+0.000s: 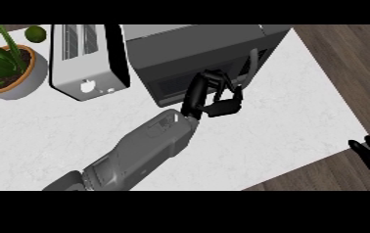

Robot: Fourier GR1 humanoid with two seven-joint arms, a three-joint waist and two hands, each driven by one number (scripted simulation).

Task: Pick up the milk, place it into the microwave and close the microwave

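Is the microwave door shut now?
Shut, it looks like. The microwave door lies flat against its front, with the left hand by the handle.

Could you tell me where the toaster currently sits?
In the head view, the toaster stands upper left, between the potted plant and the microwave.

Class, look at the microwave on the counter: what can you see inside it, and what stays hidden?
Nothing inside shows. The microwave has its door shut; its window is dark, so no milk can be made out. The left hand, fingers curled, is at the door's front and covers part of it.
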